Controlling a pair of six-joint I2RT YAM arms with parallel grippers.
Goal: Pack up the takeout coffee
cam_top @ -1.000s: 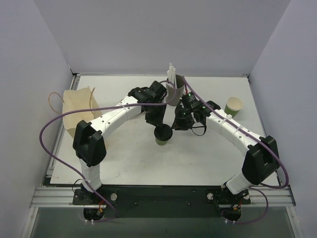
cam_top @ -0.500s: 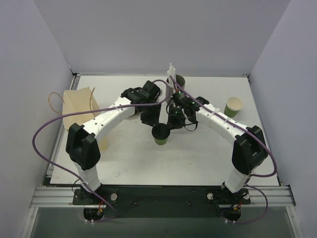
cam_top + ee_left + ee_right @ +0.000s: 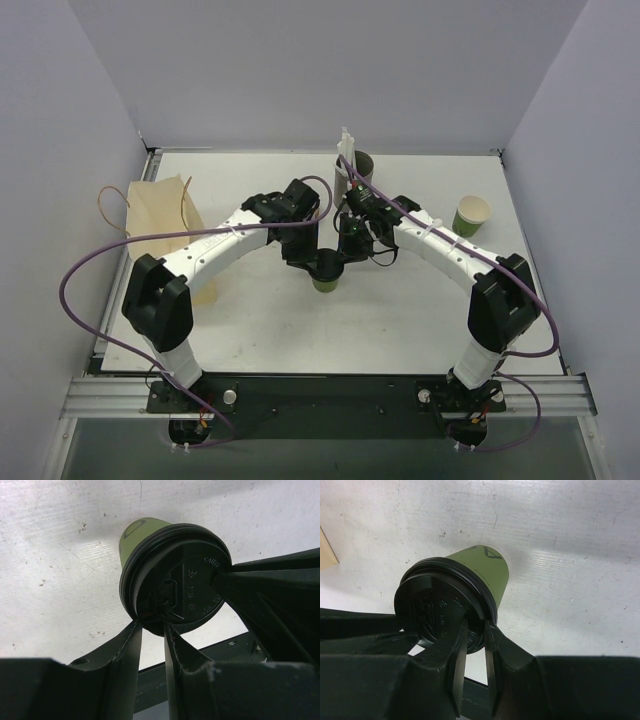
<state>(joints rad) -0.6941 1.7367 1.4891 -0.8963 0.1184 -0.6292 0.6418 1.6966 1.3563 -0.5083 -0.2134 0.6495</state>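
On the desk (image 3: 400, 320), the small green paper cup (image 3: 485, 567) stands upright in the middle, exactly where it stood a second ago, with its round black plastic lid (image 3: 185, 587) on top. What has changed is the tools. The left tool (image 3: 151, 626) has swung in from just behind the cup and narrowed, and now presses on the lid's rim with its slightly parted fingers. The right tool (image 3: 476, 626) has come in from the other side and is pressing, slightly open, on the opposite edge of the rim. With both meeting on the lid, this reads as seating or steadying it, not carrying the cup off, so the packing itself seems not yet begun. Further off, the tan paper bag with loop handles (image 3: 160, 215) sits at the left edge, well apart from the cup. A lidless green paper cup (image 3: 471, 214) at the right and the tall grey cup with white straws (image 3: 352, 170) at the back stay untouched.
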